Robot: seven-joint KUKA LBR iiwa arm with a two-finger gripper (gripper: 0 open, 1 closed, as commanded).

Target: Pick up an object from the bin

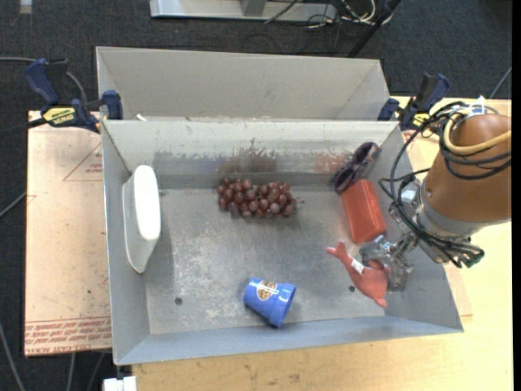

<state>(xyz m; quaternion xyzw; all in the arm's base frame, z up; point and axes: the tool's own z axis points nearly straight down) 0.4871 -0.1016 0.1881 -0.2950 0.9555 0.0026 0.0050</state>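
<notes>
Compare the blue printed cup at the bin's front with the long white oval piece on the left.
The blue printed cup is short and bears a logo; the long white oval piece is longer and plain. The cup lies tipped on its side; the white piece leans on the left wall. Both lie alone.

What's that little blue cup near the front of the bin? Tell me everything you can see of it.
The small blue plastic-looking cup lies tipped on its side on the floor of the grey metal bin, near the front wall, about midway across. A pale emblem with a touch of orange marks its side. It looks whole. Only the floor touches it; the bunch of dark red grapes lies well behind it.
</notes>
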